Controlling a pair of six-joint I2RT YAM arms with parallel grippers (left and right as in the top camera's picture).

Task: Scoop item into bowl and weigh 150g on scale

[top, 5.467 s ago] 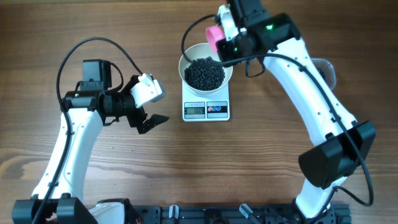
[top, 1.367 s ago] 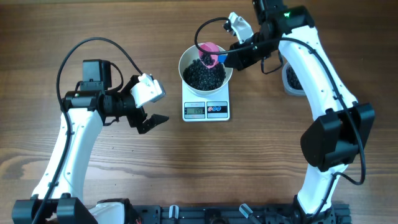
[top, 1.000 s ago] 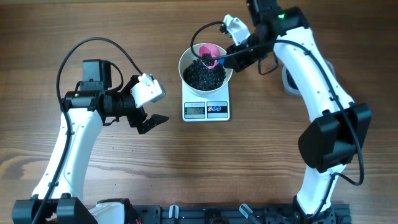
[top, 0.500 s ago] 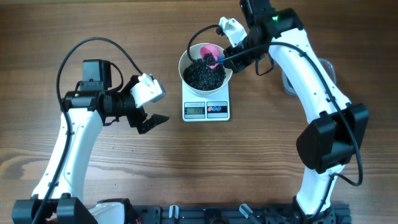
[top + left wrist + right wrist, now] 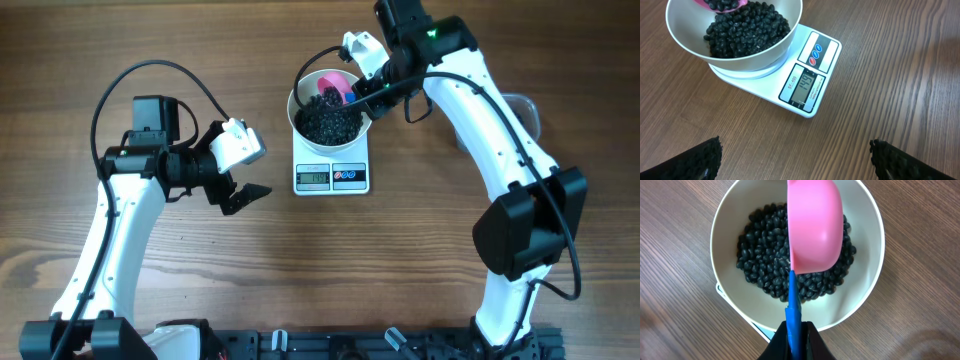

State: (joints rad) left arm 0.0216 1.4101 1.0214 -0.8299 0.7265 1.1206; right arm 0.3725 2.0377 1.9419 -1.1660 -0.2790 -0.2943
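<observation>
**Scoop over the bowl, scale reading 149**

Wooden table (image 5: 300,280), one arm on each side. My left gripper (image 5: 235,194) hangs near the scale's left side, fingers spread fully wide, holding nothing. Right gripper (image 5: 794,332) is clamped tight on the blue handle of the pink scoop (image 5: 814,225). White scale (image 5: 812,75) sits at centre, with the white bowl (image 5: 872,230) standing on it. The scoop is over the bowl, beans showing at its mouth. The black beans (image 5: 760,255) are heaped inside the bowl. Display (image 5: 805,87) shows 149.
</observation>
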